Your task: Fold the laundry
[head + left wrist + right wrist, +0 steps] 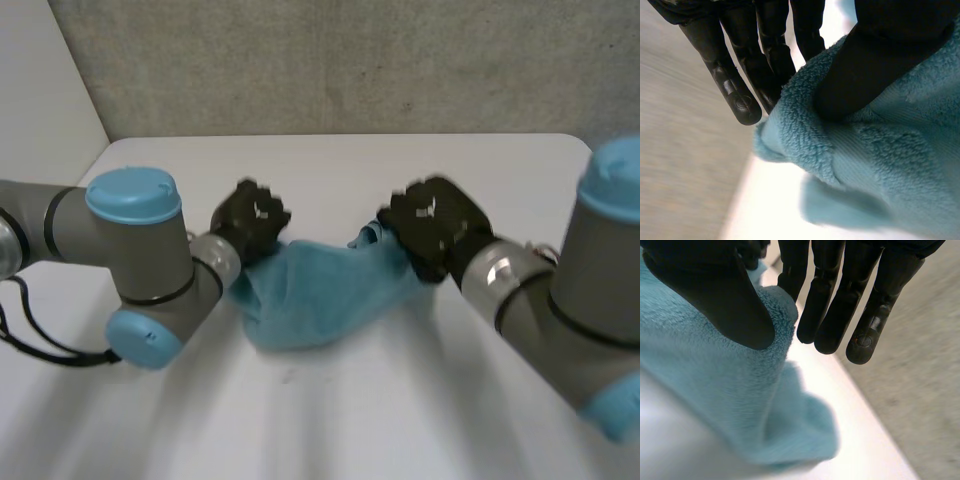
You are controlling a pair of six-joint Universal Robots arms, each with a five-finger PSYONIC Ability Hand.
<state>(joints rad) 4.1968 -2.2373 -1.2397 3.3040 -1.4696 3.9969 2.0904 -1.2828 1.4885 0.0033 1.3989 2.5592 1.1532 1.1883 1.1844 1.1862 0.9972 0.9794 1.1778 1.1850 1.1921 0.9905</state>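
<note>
Robot test bench in a bare, lab-like room

A plain white worktop [330, 400] fills the near ground, and beyond its far edge there is a rough, speckled grey surface [350, 60]. A blank white panel [40, 80] closes off the left side. Two machine arms with grey joints and light-blue caps, the left arm [130, 250] and the right arm [580, 300], reach in over the worktop. A blue towel [320, 290] stretches between them, a household thing in a setting that otherwise reads as a lab.

Fluffy terry-cloth towel [900, 150] (partly ribbed), glossy hard plastic fingers [735, 95], smooth matt table [330, 420].
</note>
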